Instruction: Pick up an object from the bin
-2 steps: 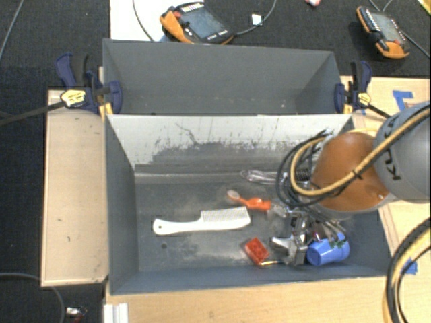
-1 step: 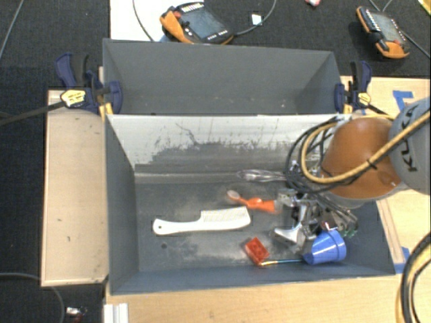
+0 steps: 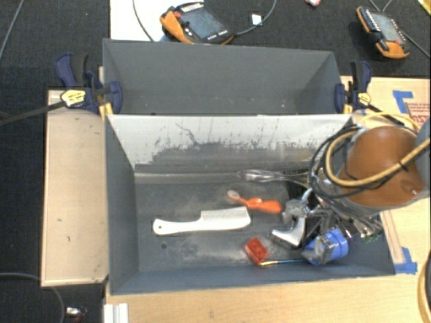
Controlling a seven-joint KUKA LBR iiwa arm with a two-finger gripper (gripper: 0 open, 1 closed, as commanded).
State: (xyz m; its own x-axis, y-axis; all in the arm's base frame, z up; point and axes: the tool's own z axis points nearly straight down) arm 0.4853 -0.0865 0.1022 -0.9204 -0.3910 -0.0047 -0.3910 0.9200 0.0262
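Claw (image 3: 291, 229) is low at the right of the bin (image 3: 122, 200), just past the orange toothbrush (image 3: 261, 205). The toothbrush lies crosswise with its head pointing left. Arm leans in from the right, can't tell how wide the claw is.

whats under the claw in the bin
Beside the claw lie a small red block and an orange-handled brush. A blue thing pokes out from under the arm. Whatever lies directly beneath the claw and wrist is covered.
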